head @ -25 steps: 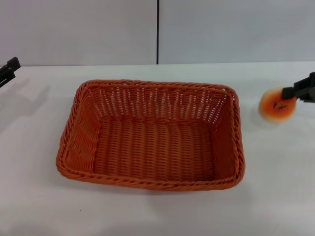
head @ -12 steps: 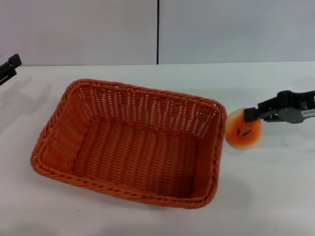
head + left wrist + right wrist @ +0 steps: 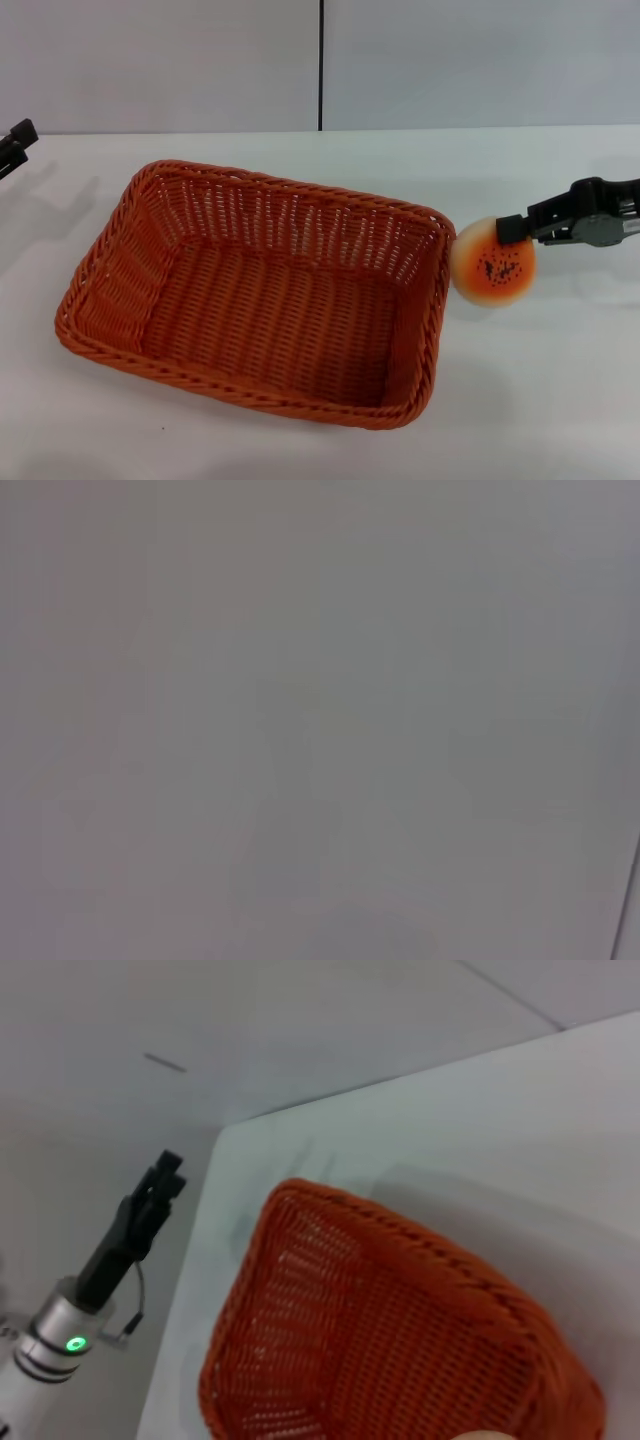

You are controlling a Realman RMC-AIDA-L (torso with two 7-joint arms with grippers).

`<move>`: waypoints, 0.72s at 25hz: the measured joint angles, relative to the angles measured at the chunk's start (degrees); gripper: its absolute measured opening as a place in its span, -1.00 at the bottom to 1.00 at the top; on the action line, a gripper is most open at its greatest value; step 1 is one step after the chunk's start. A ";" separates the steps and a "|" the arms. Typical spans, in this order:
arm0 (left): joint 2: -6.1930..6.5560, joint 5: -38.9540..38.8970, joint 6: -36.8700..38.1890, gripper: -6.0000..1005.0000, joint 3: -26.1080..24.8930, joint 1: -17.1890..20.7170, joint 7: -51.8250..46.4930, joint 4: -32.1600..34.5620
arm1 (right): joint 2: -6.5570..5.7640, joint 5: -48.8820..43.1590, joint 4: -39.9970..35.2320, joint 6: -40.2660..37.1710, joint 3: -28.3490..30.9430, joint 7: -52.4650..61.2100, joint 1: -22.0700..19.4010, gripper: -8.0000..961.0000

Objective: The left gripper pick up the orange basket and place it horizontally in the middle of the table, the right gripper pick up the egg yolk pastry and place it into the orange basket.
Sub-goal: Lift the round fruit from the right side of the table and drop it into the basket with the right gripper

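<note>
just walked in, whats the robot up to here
The right pincer is holding an egg yolk pastry, orange speckled face showing, just outside the right end of the orange basket. The basket sits at a skew on the white table with nothing in it, so the pastry has not gone in yet. The left pincer is parked at the far left edge of the table, away from the basket.

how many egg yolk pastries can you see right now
1. The small round cream-coloured egg yolk pastry, glossy orange speckled face showing, is held in the black right gripper just outside the large orange woven basket's right rim. The basket interior looks empty.
</note>
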 joint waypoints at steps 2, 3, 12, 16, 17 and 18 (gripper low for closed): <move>0.00 -0.29 0.00 0.28 0.00 0.11 0.00 -0.06 | -0.03 1.63 -0.03 0.49 -0.69 0.23 0.26 -0.78; 0.00 -0.34 0.00 0.28 0.00 0.12 0.00 -0.08 | -0.07 2.68 -0.06 0.60 -1.24 0.44 0.34 -0.78; 0.00 -0.35 -0.01 0.28 0.00 0.24 -0.02 -0.98 | -1.15 8.10 1.76 0.23 -4.32 0.89 3.59 -0.77; 0.00 -0.45 -0.06 0.28 -0.01 0.22 0.87 -2.14 | -0.95 6.75 9.36 -5.22 -4.62 -4.87 6.84 -0.77; 0.00 -0.45 -0.06 0.28 -0.01 0.22 0.87 -2.14 | -0.95 6.75 9.36 -5.22 -4.62 -4.87 6.84 -0.77; 0.00 -0.56 -0.05 0.28 -0.01 0.22 1.00 -2.19 | -0.95 6.46 10.86 -6.52 -4.78 -5.90 7.29 -0.77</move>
